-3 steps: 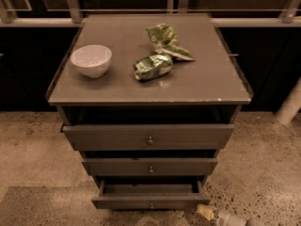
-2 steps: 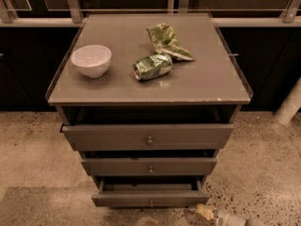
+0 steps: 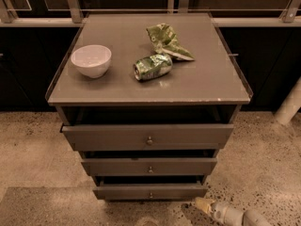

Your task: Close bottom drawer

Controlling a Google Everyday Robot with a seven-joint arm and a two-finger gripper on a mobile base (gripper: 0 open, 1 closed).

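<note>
The bottom drawer (image 3: 150,191) is the lowest and narrowest of the cabinet's three grey-brown drawers, with a small round knob (image 3: 150,195). Its front stands slightly out from the cabinet, with a thin dark gap above it. My gripper (image 3: 205,205) is low at the bottom right, just below and to the right of the drawer's right corner, near the floor. It holds nothing that I can see.
The middle drawer (image 3: 149,166) and top drawer (image 3: 148,136) also stand slightly out. On the cabinet top (image 3: 202,86) are a white bowl (image 3: 91,60), a crushed green can (image 3: 153,67) and a crumpled green bag (image 3: 167,41). Speckled floor (image 3: 263,173) surrounds the cabinet.
The bottom drawer's front has moved back toward the cabinet, and less of its inside shows. My gripper has shifted slightly up near its right corner.
</note>
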